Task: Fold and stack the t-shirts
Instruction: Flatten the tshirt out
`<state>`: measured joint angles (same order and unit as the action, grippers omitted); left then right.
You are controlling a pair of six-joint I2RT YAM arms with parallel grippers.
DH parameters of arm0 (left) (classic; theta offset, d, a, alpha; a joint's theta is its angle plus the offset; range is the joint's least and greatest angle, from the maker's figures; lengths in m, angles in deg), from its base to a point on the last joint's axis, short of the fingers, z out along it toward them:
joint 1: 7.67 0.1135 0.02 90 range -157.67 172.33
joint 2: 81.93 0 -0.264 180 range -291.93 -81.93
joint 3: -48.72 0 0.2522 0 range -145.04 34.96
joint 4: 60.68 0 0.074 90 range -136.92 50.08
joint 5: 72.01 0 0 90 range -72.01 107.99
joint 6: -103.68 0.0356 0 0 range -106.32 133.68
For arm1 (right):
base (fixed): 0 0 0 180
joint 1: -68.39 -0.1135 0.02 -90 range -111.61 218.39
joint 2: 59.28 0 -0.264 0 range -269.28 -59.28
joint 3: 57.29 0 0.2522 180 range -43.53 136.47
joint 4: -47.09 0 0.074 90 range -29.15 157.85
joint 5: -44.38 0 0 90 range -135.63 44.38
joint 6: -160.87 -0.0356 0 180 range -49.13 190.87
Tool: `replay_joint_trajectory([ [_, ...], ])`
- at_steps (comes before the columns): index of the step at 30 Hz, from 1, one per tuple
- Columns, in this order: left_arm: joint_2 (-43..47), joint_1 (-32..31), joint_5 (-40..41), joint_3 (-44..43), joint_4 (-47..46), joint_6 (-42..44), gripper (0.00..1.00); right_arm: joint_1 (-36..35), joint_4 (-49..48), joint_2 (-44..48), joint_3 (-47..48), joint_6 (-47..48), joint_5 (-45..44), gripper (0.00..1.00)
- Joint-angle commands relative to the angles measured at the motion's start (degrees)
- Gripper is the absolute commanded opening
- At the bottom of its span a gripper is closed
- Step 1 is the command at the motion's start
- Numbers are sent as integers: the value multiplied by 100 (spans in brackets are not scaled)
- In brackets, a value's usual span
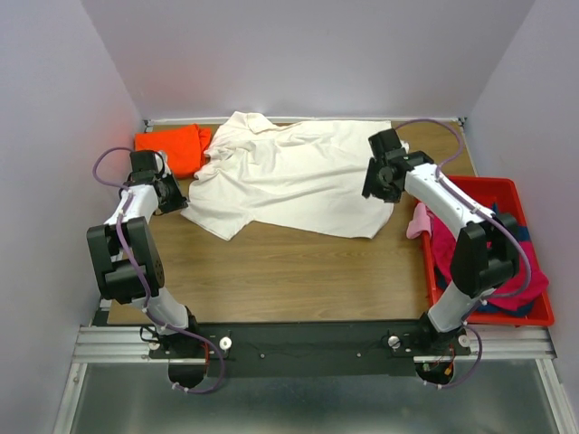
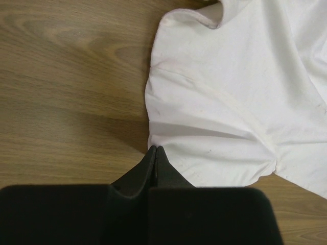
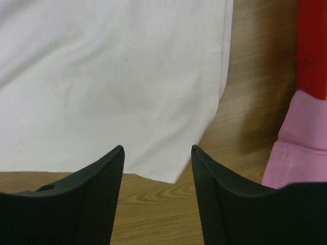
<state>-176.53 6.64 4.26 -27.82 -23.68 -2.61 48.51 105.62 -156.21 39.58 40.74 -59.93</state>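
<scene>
1. Where the two arms are bolted at the near edge, a wood-grain counter (image 1: 298, 262) runs back to pale lilac walls (image 1: 308, 54), which close it in on three sides.
2. The cream-white t-shirt (image 1: 289, 176) lies spread and creased across the far half of the counter. Its collar is at the far left and its lower hem is toward the right.
3. An orange t-shirt (image 1: 172, 145) sits folded in the far left corner, just beside the cream shirt's collar end.
4. A red bin (image 1: 534, 312) stands at the counter's right edge and holds a magenta t-shirt (image 1: 457, 253). A pale pink t-shirt (image 3: 299, 138) hangs over the bin's left wall toward the counter.
5. Left hand (image 2: 155, 149): fully closed, with its fingertips meeting at the edge of the cream shirt's short sleeve, low over the wood. I cannot tell whether any cloth is nipped between the tips.
6. Right hand (image 3: 157, 150): fingers parted with a clear gap and nothing gripped. It hovers above the right-hand hem corner of the cream shirt, near the pink cloth.
</scene>
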Motion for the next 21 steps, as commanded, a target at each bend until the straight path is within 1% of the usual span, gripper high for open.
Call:
replay_joint_trajectory([
  [1,136,55,-50,29,84,126,0,-16,191,-99,-856,-274,374,57],
  [4,109,55,-32,38,93,161,0,-7,58,42,-1357,-379,560,52],
  [6,100,46,-33,38,110,170,0,-7,75,226,-1551,-458,499,47],
  [7,92,46,-33,56,119,170,0,-7,84,288,-1744,-520,429,40],
  [8,100,55,-15,64,93,170,0,1,84,410,-1833,-546,315,39],
  [11,83,46,-41,91,84,162,0,-7,75,420,-2062,-652,253,38],
  [14,39,46,-76,82,66,153,0,-7,14,245,-2158,-687,244,38],
  [19,48,46,-59,56,75,188,0,-7,-398,-54,-2106,-564,332,40],
  [21,39,46,-50,56,75,188,0,-7,-478,-212,-2010,-538,349,44],
])
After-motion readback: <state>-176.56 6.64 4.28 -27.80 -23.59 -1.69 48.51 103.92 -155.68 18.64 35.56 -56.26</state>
